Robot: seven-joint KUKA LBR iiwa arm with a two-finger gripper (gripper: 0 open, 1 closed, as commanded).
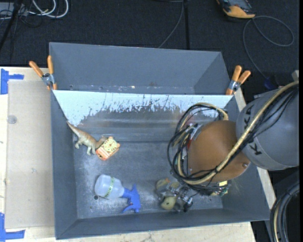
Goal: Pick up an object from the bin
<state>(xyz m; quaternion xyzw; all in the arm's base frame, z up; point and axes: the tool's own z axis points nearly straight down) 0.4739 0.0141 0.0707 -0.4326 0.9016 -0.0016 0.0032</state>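
Orange cover [217,150] and cables [175,153] overhang jaws amid olive clutter [167,202].

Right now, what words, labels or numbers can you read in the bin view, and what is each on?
"K": black letter on the arm's grey housing; the rest is crossed by cables, unreadable.
Marks on the orange and yellow block: too small to read.
Nothing else carries readable text.

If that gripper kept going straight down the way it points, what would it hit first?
Most likely the small cluster of tan and dark things right beneath the gripper; depth is unclear, so it may already touch them.
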